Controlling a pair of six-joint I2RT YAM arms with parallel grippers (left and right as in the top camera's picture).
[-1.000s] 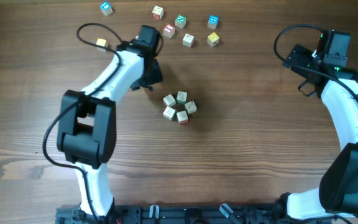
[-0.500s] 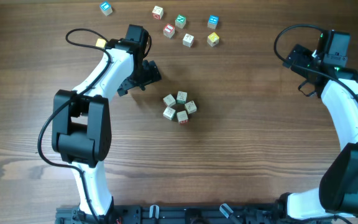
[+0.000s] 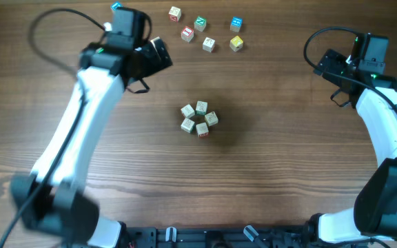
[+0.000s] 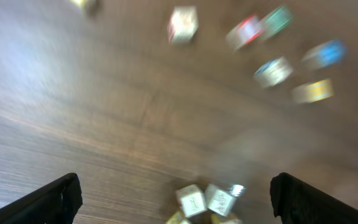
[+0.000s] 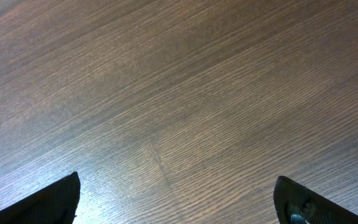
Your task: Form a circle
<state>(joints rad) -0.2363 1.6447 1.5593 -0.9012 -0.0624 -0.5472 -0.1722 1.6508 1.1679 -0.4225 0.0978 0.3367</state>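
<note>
Here, the circle point(image 3: 199, 119), five small cubes packed into a tight ring, sits mid-table. The left gripper point(image 4: 174, 198) is rising quickly beyond it to the left, jaws spread wide and empty. The right gripper point(image 5: 178, 199), likewise spread and empty, hangs far right over bare table point(image 3: 288, 172). Loose cubes point(image 3: 208, 44) lie along the far edge.

The overhead camera looks straight down on the whole table point(image 3: 253, 179), with the arm bases at its near edge. The left wrist camera, raised and blurred, looks steeply down on the far middle. It shares the circle point(image 4: 204, 202) and the loose cubes point(image 4: 272, 71) with the overhead view. The right wrist camera faces only bare wood at the far right, from closer in.
</note>
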